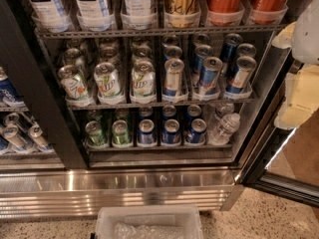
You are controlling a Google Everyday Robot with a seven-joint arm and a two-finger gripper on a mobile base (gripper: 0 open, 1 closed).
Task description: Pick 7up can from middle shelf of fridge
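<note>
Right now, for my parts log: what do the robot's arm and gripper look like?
Only a slice shows at the view's right edge: the arm is a smooth, rounded white shell; below it, level with the middle shelf, the gripper looks blocky and pale cream. No cables or markings are visible.

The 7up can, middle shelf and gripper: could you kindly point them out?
7up can [108, 83], camera view, on its label.
middle shelf [164, 105], camera view, on its front rail.
gripper [299, 86], camera view, pale body at right edge.

Speckled floor [279, 218], clear plastic bin [107, 222] — gripper [300, 96] at right edge.
</note>
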